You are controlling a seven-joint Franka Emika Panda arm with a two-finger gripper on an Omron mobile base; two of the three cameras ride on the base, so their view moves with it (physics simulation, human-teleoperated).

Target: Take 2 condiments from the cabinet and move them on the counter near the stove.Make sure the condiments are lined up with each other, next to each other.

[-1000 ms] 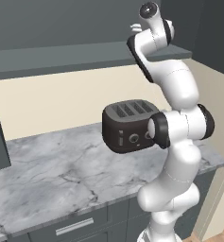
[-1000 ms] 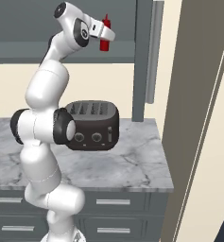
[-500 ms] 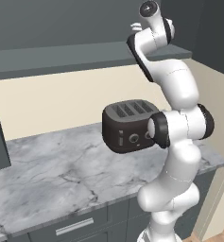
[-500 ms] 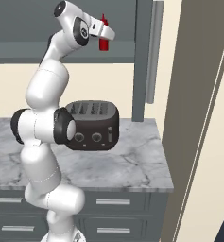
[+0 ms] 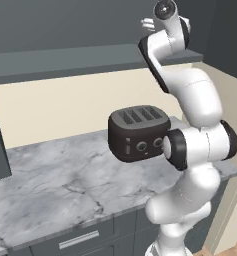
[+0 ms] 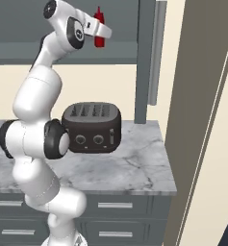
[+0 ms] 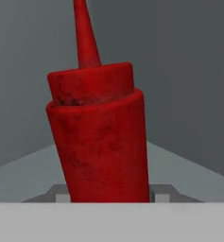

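Dark grey cabinet [image 6: 62, 48] shelving fills the upper part of both base views, above a marble counter [image 6: 134, 166]. At upper left of the right base view, the gripper [image 6: 97, 30] is clamped on a red squeeze bottle [image 6: 99, 28] lifted clear of the shelf. Judged risks: the bottle tilting or slipping on lift-out, clipping the open door [image 6: 145, 57], or dropping onto the black toaster [image 6: 92, 126] directly below.
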